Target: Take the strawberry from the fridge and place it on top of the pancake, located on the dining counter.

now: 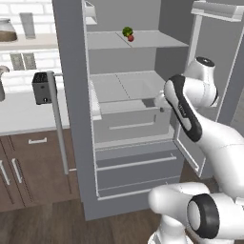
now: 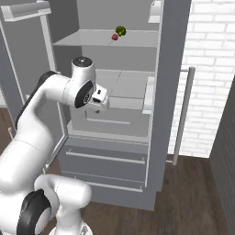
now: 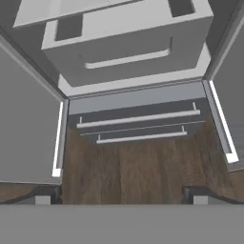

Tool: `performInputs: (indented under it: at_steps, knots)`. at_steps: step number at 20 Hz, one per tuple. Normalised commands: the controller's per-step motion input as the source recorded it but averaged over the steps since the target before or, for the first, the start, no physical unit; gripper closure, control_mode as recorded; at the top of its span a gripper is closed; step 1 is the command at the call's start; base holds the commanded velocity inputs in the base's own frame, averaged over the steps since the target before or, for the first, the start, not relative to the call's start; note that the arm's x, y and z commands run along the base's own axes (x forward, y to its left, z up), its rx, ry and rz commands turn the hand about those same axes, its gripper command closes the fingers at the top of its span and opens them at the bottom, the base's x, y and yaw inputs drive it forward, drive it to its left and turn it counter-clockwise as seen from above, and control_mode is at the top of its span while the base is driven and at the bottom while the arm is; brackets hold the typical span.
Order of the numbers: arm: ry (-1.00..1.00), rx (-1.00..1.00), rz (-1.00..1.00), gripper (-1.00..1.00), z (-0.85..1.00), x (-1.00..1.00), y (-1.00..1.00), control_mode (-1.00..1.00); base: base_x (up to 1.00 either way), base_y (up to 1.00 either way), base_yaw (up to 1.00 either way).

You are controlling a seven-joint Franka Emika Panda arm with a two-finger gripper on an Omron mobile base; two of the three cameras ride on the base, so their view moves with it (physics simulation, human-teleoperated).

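Fridge [image 1: 76, 119] stands with both doors swung open; pale grey shelves inside, two drawers with long silver pulls [image 1: 136, 163] below. Long thin handle [image 1: 58, 124] runs down the open door on the left of the left base view; the other door's handle [image 2: 181, 114] sits on the right in the right base view.

Strawberry [image 1: 130, 38] rests on the upper shelf [image 1: 157, 40], about mid-width, toward the shelf's front edge. Touching or just beside it, on its back side, sits a lumpy green vegetable [image 1: 127, 31]. Same pair in the right base view: strawberry [image 2: 114, 37] in front, green vegetable [image 2: 120, 30] behind, on the upper shelf [image 2: 82, 40].

Arm reaches in at the level of the second shelf [image 1: 119, 86], well below the fruit. Wrist and hand hang in front of the inner drawer [image 2: 114, 120]; gripper [image 2: 102, 108] points downward, nothing between it and the floor.

Hand view looks down the fridge front: inner drawer [image 3: 128, 43] at the top, the two lower drawer pulls [image 3: 138, 118] under it, wood floor [image 3: 128, 167] beneath, open doors on either edge. Two dark fingertips [image 3: 47, 195] show far apart at the bottom corners, so the pincer is spread wide and holds nothing.

Beside the fridge, a dark toaster [image 1: 43, 88] sits on the white counter [image 1: 24, 114] near its fridge-side edge, brown cabinets [image 1: 33, 167] below.
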Motion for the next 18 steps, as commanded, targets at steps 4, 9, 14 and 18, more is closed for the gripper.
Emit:
performInputs:
  at_steps: [4, 9, 14, 18]
  knots:
    - [0.15, -0.02, -0.01, -1.00, 0.00, -0.98, 0.00, -1.00, 0.00, 0.00, 0.00]
    - [0.07, -0.14, 0.00, -1.00, 0.07, -1.00, 0.22, -1.00, 0.00, 0.00, 0.00]
    - [0.10, -0.17, 0.03, -1.00, 0.00, -0.67, 0.26, -1.00, 0.00, 0.00, 0.00]
    - [-0.02, 0.01, 0.11, -1.00, -0.23, -0.60, -0.03, -1.00, 0.00, 0.00, 0.00]
